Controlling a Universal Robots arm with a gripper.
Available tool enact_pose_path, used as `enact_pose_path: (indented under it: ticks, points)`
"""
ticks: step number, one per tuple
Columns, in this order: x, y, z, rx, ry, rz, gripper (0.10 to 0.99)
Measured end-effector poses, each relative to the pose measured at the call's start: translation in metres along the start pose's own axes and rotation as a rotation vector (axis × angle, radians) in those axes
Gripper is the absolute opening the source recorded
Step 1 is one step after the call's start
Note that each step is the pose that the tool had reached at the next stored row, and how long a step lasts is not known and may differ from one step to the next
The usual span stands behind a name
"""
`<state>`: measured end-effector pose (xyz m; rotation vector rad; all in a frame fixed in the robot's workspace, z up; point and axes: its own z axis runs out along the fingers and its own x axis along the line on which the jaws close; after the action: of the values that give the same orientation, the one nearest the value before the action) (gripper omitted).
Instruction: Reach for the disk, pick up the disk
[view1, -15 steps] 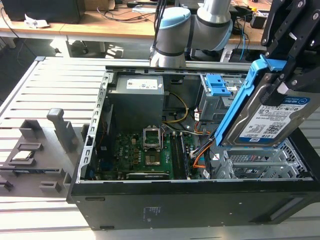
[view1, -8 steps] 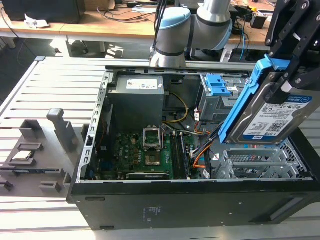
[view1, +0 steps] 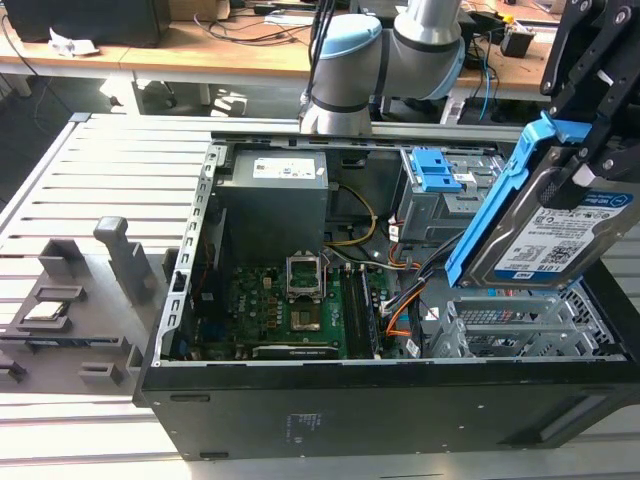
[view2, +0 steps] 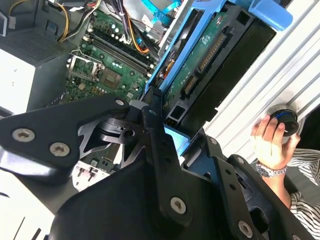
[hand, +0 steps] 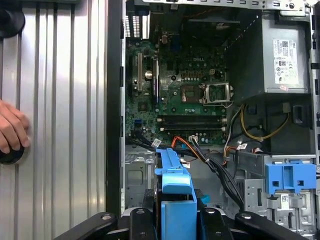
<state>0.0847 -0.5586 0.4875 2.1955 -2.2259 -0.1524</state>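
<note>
Fingers (view2: 155, 122) clamped on the disk (view1: 560, 235), held tilted above the open computer case (view1: 400, 400) at the exterior view's right, clear of the drive cage (view1: 520, 325). Gripper (view1: 600, 90) bites the drive's body and the blue bracket (view1: 495, 205); risk judged: flex lets the drive slip onto the motherboard (view1: 290, 310). Person's hand (view2: 270, 137) rests near.

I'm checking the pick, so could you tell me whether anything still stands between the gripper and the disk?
Nothing visible does. The gripper is shut on the disk, which hangs tilted above the open case, clear of the drive cage below it.
</note>
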Motion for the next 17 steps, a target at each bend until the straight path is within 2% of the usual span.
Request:
enact_pose_path:
  ticks: [9,15,17]
  points:
    - [-0.0001,-0.0111,0.0113,-0.002,0.0001,0.000,0.369]
    - [0.0046,-0.0170,0.0172,-0.002,0.0006,0.000,0.369]
    - [0.0051,-0.0208,0.0204,-0.002,0.0043,0.000,0.369]
